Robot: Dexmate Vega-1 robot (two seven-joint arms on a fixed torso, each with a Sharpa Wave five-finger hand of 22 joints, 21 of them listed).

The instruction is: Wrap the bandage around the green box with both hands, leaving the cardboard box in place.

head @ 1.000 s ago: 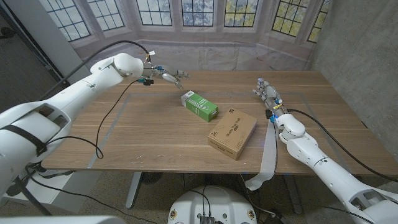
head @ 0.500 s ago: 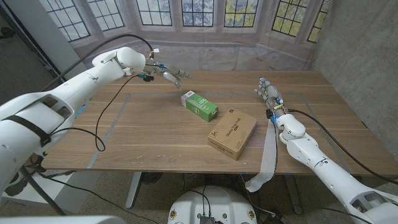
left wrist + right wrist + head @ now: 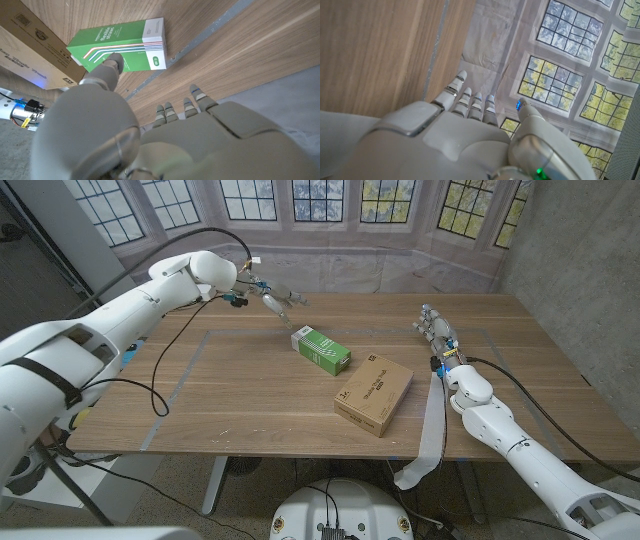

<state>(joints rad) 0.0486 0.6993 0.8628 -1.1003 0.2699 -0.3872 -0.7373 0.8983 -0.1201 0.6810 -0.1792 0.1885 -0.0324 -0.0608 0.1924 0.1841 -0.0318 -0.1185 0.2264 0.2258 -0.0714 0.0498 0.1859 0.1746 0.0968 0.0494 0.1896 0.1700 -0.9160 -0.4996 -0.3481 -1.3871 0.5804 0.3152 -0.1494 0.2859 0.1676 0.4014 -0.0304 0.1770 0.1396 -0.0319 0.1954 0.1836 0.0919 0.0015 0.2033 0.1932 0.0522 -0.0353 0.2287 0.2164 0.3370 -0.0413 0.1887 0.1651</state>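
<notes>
From the head camera I see the wooden table [image 3: 250, 395] with grey tape lines marking a rectangle on it, and a backdrop printed with windows [image 3: 330, 205] behind the far edge. The cardboard box [image 3: 374, 394] lies right of centre, its near corner toward me. The green box [image 3: 321, 348] lies just behind and left of it, apart from it, with a white end panel facing my left arm. The bandage [image 3: 431, 430], a pale strip, runs along the table beside my right forearm and hangs over the near edge, well apart from the green box with the cardboard box between them. My left hand [image 3: 275, 301] hovers above the far part of the table, behind and left of the green box, not touching it, fingers spread and empty. My right hand [image 3: 437, 332] stands near the table's right side, fingers stretched toward the far edge, holding nothing; the bandage's upper end is near its wrist, and I cannot tell whether they touch.

In the left wrist camera my left hand [image 3: 165, 140] is loose, fingers extended, thumb pointing at the green box [image 3: 120, 45], with the cardboard box [image 3: 35, 45] beyond it.

In the right wrist camera my right hand [image 3: 445, 140] is slack, fingers straight over the table's edge [image 3: 380, 45] toward the window backdrop [image 3: 570, 65].
</notes>
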